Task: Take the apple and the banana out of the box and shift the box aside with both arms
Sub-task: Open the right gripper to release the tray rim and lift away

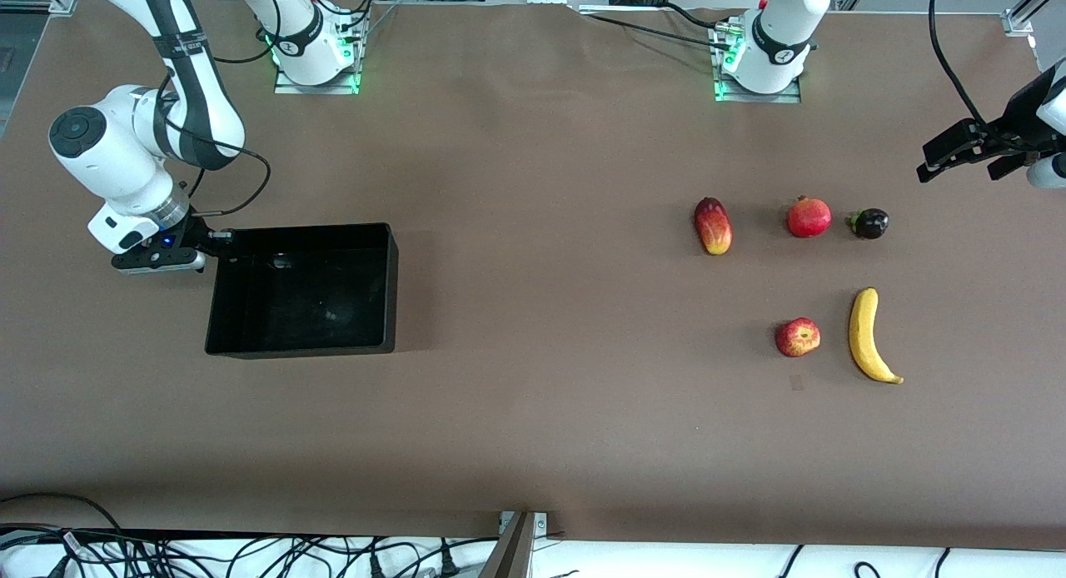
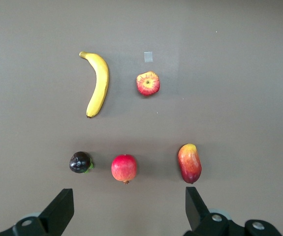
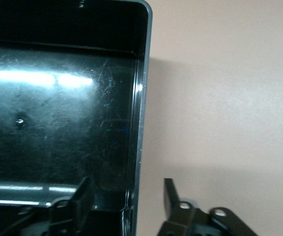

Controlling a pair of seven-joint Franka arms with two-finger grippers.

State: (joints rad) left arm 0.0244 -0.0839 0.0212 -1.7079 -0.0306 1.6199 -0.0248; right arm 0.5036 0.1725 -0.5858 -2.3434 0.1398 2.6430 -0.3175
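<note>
The black box [image 1: 388, 286] stands open and empty toward the right arm's end of the table. My right gripper [image 1: 212, 249] is open at the box corner. In the right wrist view its fingers [image 3: 170, 196] straddle the box wall [image 3: 140, 98], one inside and one outside. The red apple [image 1: 798, 337] and the yellow banana [image 1: 866, 335] lie side by side toward the left arm's end. My left gripper [image 1: 962, 163] is open, empty and high over bare table there. The left wrist view looks down on the apple [image 2: 148, 83] and the banana [image 2: 98, 84] past that gripper [image 2: 127, 209].
A mango [image 1: 713, 226], a pomegranate [image 1: 809, 217] and a small dark fruit [image 1: 869, 223] lie in a row farther from the front camera than the apple and banana. A small grey patch [image 1: 797, 382] marks the table just nearer than the apple.
</note>
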